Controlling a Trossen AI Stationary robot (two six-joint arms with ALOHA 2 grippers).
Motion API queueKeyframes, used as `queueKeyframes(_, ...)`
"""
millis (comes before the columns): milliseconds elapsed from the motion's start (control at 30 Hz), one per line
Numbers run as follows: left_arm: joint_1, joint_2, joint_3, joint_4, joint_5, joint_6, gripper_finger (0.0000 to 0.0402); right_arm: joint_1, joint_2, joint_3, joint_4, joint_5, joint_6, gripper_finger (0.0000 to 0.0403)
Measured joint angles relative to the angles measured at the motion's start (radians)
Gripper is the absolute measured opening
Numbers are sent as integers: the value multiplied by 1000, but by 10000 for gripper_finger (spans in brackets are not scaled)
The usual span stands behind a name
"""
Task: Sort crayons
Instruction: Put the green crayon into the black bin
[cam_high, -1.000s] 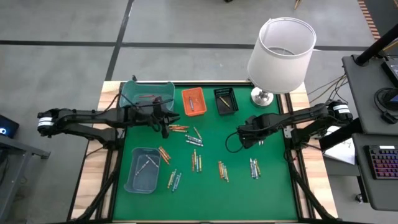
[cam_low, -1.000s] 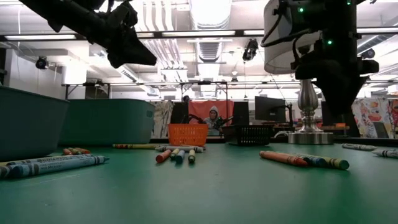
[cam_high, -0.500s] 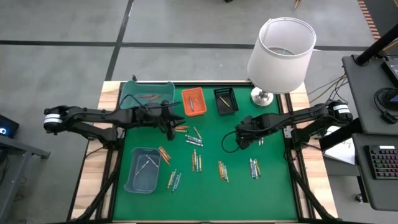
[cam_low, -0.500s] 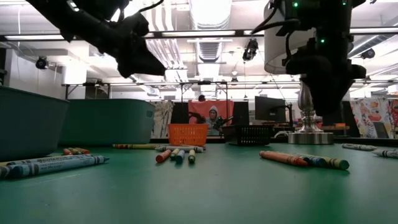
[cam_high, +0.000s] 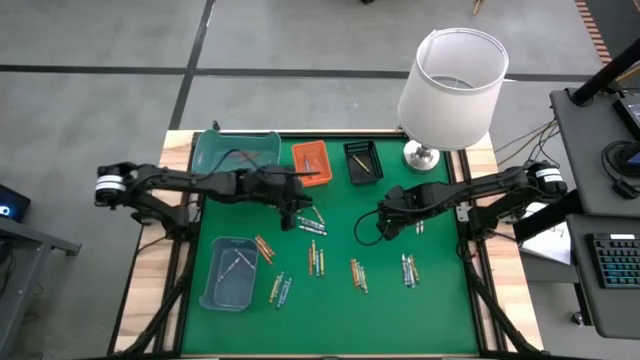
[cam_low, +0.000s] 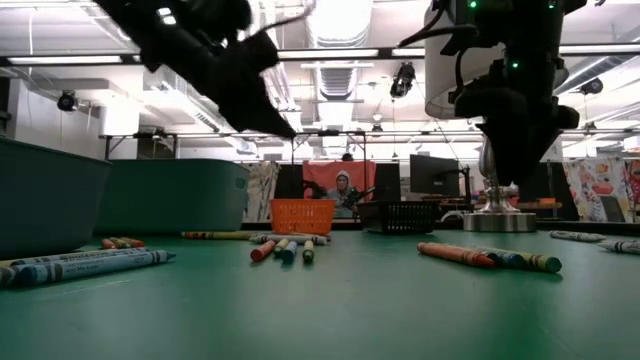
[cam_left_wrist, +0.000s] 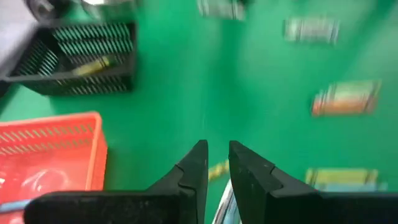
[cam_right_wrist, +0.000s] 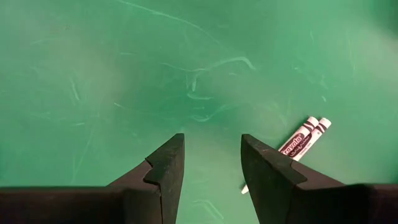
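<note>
- The left gripper (cam_high: 301, 186) is hovering over the green table (cam_high: 440, 310) just near of the small orange mesh tray (cam_high: 310, 163); its jaws are standing narrowly apart, gripping nothing.
- The right gripper (cam_high: 386, 222) is hanging right of centre; its jaws are standing open and empty.
- The thin wax crayons (cam_high: 315, 258) are lying scattered in small clusters mid-table; two white ones (cam_right_wrist: 303, 142) are lying beside the right jaws.
- A black mesh tray (cam_high: 362, 161) is sitting right of the orange one.

Place: a lab or workshop hall, where I work at my table (cam_high: 440, 310).
Ceiling: bare ducts (cam_low: 340, 20) and strip lights overhead.
Floor: grey concrete (cam_high: 100, 90) around my bench.
Gear: a monitor (cam_low: 432, 175), a keyboard (cam_high: 612, 262) and loose cables nearby.
People: one person (cam_low: 343, 190) sits across the room.
</note>
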Motion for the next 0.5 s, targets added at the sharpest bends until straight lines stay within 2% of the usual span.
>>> queueKeyframes(233, 4, 195, 232, -334, -7, 265, 43, 0, 0, 0, 5, 25, -13, 148)
queueKeyframes(500, 14, 389, 438, -507, -9, 446, 43, 0, 0, 0, 6, 35, -18, 148)
